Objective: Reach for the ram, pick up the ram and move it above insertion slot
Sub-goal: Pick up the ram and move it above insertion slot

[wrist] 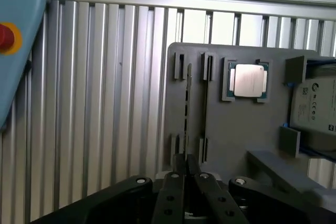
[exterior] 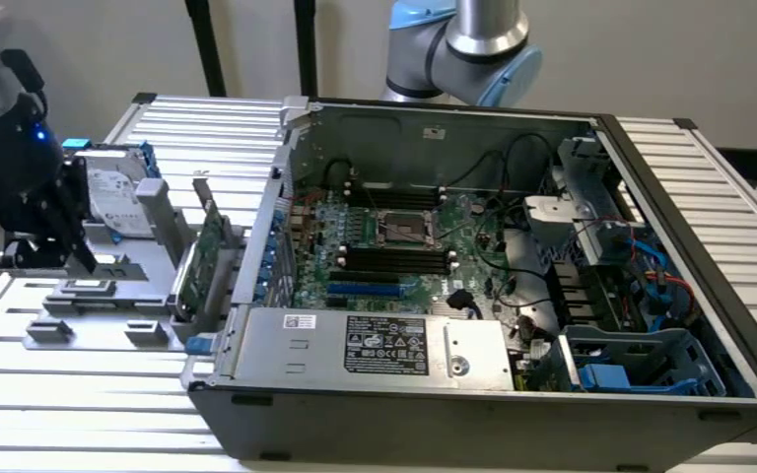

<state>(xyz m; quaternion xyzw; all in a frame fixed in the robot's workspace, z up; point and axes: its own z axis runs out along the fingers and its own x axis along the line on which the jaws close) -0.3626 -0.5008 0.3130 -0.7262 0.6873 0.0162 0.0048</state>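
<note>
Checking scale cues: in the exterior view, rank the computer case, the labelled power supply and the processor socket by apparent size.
Largest: computer case.
Then power supply.
Smallest: processor socket; it lies farther from the camera, yet the gap is plain.

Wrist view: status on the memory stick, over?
Black gripper over grey holder plate. Thin green ram stick on edge in its holder slot, not lifted. Nothing in the way.

Beside the computer case (exterior: 484, 394) on the table (exterior: 694, 168), the holder (wrist: 231, 129) carries the processor (wrist: 248, 81) between ram (wrist: 187, 103) and hard drive (wrist: 315, 103).
</note>
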